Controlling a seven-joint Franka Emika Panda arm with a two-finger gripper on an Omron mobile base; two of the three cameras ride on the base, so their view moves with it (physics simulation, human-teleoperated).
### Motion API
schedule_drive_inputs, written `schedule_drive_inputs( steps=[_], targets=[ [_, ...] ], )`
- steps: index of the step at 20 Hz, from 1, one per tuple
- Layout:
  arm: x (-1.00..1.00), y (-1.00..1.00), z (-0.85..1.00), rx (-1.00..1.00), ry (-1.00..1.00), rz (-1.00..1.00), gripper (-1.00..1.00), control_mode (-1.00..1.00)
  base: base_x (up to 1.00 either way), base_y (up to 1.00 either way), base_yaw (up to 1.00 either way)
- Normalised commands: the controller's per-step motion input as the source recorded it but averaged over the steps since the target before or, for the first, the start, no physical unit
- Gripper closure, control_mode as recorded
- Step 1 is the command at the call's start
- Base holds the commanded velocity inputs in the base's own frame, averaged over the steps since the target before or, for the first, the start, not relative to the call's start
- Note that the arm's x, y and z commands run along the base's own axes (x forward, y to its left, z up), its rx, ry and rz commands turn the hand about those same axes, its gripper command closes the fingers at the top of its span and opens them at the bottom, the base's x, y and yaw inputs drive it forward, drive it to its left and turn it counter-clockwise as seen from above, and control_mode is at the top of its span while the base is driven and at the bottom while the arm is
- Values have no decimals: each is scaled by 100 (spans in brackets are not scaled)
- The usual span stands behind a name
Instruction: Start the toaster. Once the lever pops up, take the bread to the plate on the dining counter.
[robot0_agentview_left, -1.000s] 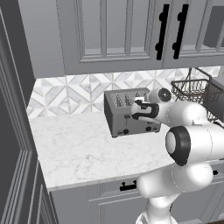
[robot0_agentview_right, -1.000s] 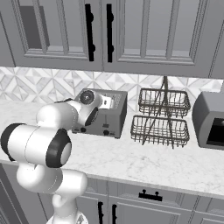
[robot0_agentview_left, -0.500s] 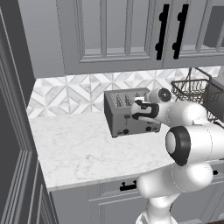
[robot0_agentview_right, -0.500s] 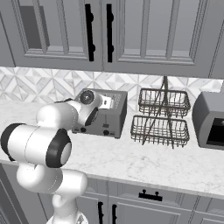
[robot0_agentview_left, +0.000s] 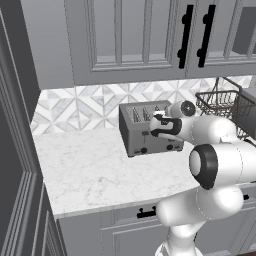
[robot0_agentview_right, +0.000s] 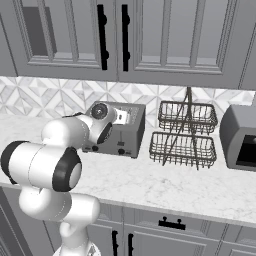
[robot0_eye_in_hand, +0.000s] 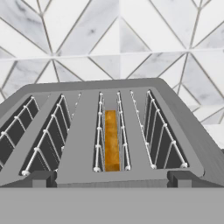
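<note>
Tool (robot0_agentview_left: 156, 126) sits at the front of the toaster (robot0_agentview_left: 145, 127), right against its face from what I see in the left base view. I can't tell how far the fingers are spread or if they hold anything. Hand view looks down over the four slots. Bread (robot0_eye_in_hand: 112, 140) sits upright in the third slot from the left, down inside the wire guides. Toaster stands on the marble counter (robot0_agentview_left: 95, 170), back near the tiled wall, wire basket rack (robot0_agentview_right: 185, 135) just beside it.
</note>
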Motion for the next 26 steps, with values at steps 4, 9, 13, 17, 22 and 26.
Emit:
schedule_drive_inputs(
  steps=[4,9,13,17,22,26],
  targets=[
    [0,0,0,0,0,0,-100,-100,0,0,0],
    [0,0,0,0,0,0,-100,-100,0,0,0],
    [0,0,0,0,0,0,-100,-100,0,0,0],
    [0,0,0,0,0,0,-100,-100,0,0,0],
    [0,0,0,0,0,0,-100,-100,0,0,0],
    [0,0,0,0,0,0,-100,-100,0,0,0]
  ],
)
